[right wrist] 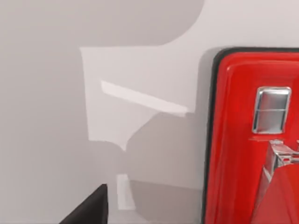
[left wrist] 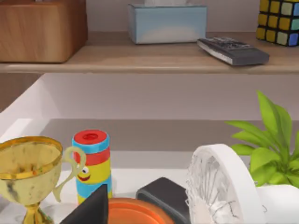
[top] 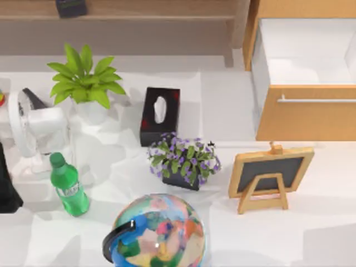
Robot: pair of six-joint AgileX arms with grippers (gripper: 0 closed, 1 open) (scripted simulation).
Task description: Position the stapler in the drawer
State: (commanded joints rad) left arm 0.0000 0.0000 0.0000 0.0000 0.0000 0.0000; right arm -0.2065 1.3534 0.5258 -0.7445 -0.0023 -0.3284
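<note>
The drawer stands pulled open at the table's back right. It has a light wooden front, a thin silver handle and a white inside that holds nothing I can see. In the right wrist view the red stapler lies very close on a white surface, with a black base edge and silver metal parts. A dark part of my right gripper shows beside it, apart from it. A black part of my left arm sits at the table's left edge, and my left gripper shows dark in the left wrist view.
Between the left side and the drawer stand a white fan, a green plant, a green bottle, a black tissue box, purple flowers, a globe and a chalkboard easel. A gold trophy is near the left gripper.
</note>
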